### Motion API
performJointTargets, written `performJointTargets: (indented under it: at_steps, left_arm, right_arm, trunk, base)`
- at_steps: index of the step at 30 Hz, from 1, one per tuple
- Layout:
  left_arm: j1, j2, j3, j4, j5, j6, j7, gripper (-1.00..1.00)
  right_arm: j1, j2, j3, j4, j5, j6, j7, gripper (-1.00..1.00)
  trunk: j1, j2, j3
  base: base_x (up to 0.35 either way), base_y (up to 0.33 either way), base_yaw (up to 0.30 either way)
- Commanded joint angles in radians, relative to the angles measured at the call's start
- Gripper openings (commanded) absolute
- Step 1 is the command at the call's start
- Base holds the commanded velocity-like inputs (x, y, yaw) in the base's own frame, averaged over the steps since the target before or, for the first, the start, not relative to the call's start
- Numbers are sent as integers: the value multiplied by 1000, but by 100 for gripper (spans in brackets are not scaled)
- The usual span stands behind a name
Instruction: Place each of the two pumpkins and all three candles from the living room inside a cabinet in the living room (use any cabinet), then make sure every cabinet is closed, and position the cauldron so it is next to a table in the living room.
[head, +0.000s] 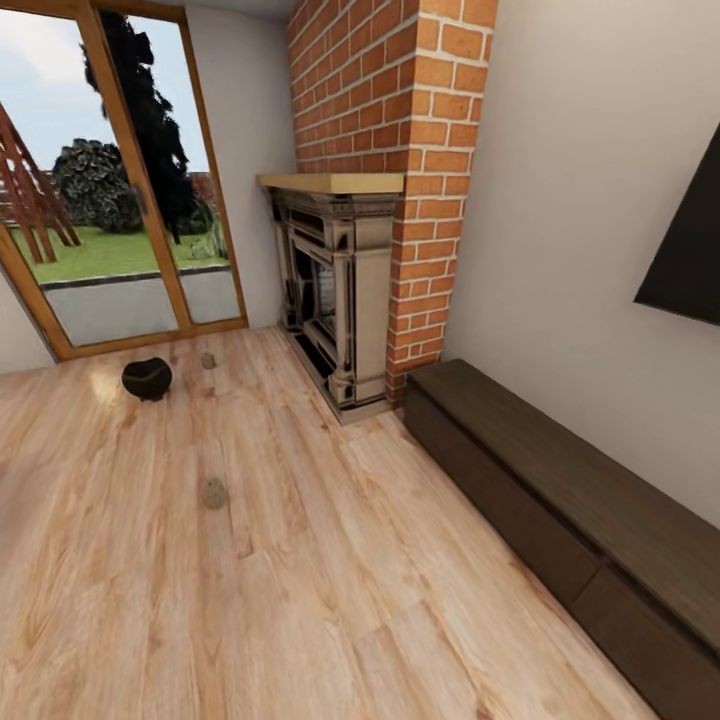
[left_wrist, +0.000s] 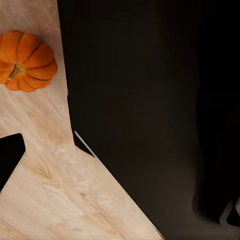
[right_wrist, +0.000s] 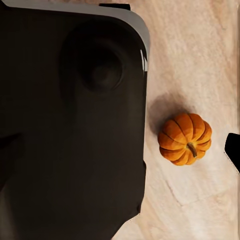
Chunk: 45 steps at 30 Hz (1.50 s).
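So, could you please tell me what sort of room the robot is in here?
Most likely a living room: a brick fireplace, a long low dark-wood cabinet along the wall, and glass patio doors onto a garden.

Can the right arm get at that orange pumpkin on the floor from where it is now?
Probably yes. In the right wrist view the pumpkin sits alone on bare wood floor, nothing on top of it or touching it; the robot's dark body is beside it. The right gripper's state cannot be told.

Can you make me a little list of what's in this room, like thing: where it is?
small black round cauldron: on the wood floor by the glass doors
long dark-brown wooden cabinet: along the right wall, drawers closed
red brick fireplace: left of the cabinet
orange ribbed pumpkin: on the floor beside the robot's dark base
two small greenish lumps: on the floor, too small to identify
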Motion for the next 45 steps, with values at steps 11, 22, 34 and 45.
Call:
performJointTargets:
  at_steps: [11, 22, 34, 45]
  left_arm:
    - [0, 0, 0, 0, 0, 0, 0, 100]
    - [0, 0, 0, 0, 0, 0, 0, 100]
    - [0, 0, 0, 0, 0, 0, 0, 100]
    - [0, 0, 1, 0, 0, 0, 0, 100]
  right_arm:
    - [0, 1, -5, -3, -1, -1, -2, 100]
    - [-1, 3, -8, -16, -8, -1, -2, 100]
    - [-1, 3, 0, -17, 0, 2, -4, 100]
    - [-1, 2, 0, -17, 0, 4, -2, 100]
  trunk:
    - [0, 0, 0]
    - [0, 0, 0]
    - [0, 0, -6]
    - [0, 0, -14]
  base:
    - [330, 0, 0]
    - [330, 0, 0]
    - [330, 13, 0]
    - [315, 126, -76]
